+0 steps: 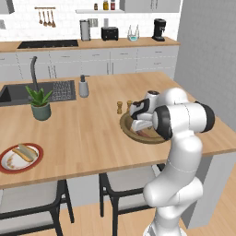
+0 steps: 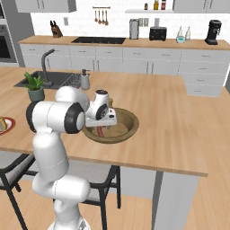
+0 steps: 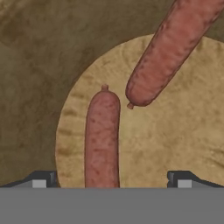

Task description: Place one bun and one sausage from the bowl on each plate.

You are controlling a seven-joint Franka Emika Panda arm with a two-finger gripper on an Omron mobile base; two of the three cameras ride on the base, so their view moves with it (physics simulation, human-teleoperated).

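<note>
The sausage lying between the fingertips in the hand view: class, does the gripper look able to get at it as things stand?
Probably yes. The gripper hangs open inside the bowl, its fingertips either side of the near sausage. The other sausage lies apart, leaving the way free.

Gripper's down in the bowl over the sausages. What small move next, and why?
Probably lower straight down and close on the near sausage. It lies lengthwise between the open gripper fingertips, a little toward one side, while the other sausage sits apart, further off in the bowl. A small sideways nudge first may centre it.
</note>
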